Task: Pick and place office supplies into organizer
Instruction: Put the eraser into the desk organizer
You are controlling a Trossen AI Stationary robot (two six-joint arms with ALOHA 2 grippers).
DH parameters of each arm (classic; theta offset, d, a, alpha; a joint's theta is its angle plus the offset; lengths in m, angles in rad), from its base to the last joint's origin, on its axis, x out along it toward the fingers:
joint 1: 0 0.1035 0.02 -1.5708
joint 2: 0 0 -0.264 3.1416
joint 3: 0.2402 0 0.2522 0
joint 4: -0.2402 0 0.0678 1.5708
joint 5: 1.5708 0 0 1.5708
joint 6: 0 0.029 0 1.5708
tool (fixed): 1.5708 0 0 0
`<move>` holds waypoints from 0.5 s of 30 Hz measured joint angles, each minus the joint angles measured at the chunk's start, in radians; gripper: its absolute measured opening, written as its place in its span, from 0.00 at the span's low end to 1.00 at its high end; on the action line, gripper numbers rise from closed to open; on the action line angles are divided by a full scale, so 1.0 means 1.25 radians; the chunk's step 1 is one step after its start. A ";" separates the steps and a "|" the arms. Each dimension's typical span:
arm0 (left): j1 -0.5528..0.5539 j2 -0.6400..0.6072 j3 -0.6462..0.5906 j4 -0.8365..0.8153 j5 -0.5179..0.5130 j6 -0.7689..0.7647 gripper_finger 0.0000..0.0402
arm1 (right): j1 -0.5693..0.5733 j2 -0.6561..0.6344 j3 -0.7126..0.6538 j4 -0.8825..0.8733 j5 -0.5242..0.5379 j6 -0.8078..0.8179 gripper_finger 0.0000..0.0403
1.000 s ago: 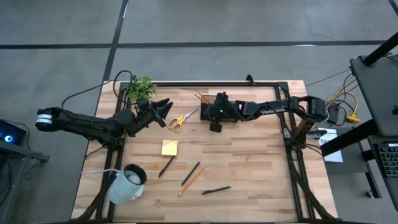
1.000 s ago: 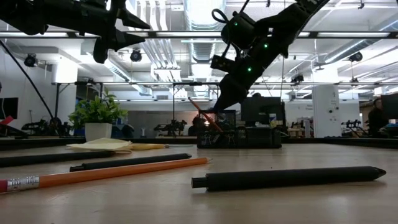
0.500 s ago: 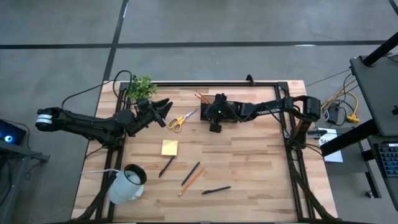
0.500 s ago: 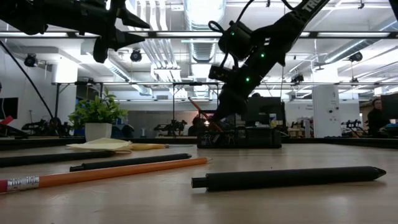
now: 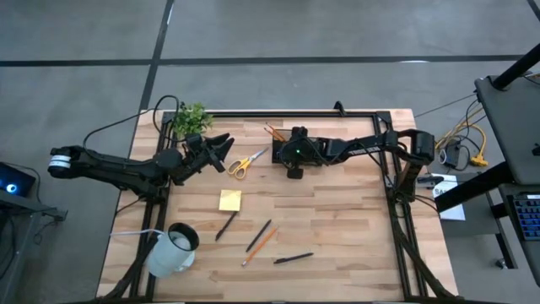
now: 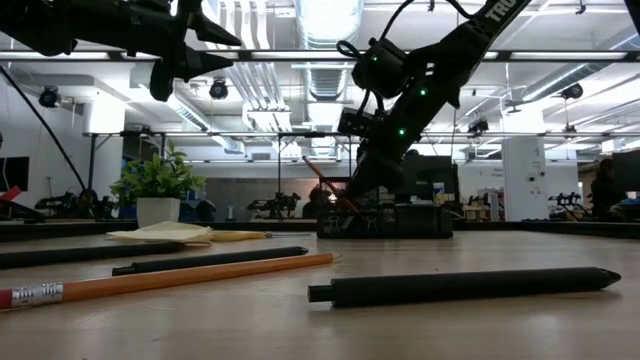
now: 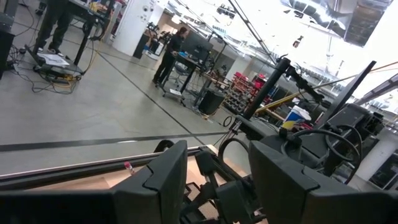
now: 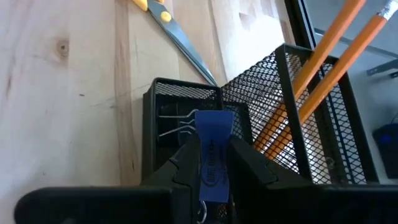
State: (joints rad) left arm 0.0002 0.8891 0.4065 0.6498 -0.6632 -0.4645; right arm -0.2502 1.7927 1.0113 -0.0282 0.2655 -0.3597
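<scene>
A: What is seen nearest on the desk?

B: A white mug is seen at the near left corner. A dark pen is laid near the middle, and just beyond it an orange pencil and a second dark pen lie side by side, with another dark pen to their left. The yellow sticky-note pad is placed a little farther back.

A: And farther off?

B: The yellow-handled scissors are found left of centre, toward the far edge. Just right of them the black mesh organizer is set, with two orange pencils leaned in one compartment.

A: How is the right pincer held?

B: It is pinched onto a small blue eraser, which is held over a narrow compartment of the organizer.

A: And the left pincer?

B: It is raised above the desk, just left of the scissors, its fingers spread apart with nothing between them. A green plant stands at the far left corner behind it.
</scene>
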 joint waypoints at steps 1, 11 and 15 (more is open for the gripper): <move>0.000 0.000 0.000 0.000 0.000 0.000 0.39 | -0.001 0.000 0.000 0.000 0.000 -0.001 0.13; 0.000 0.000 0.000 0.000 0.000 0.000 0.39 | -0.007 0.000 0.000 0.000 0.000 0.007 0.13; 0.000 0.000 0.000 -0.001 0.000 0.000 0.39 | -0.008 0.000 0.000 0.000 0.000 0.013 0.13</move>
State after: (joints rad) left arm 0.0002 0.8892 0.4065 0.6491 -0.6632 -0.4641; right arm -0.2604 1.7927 1.0107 -0.0284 0.2653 -0.3437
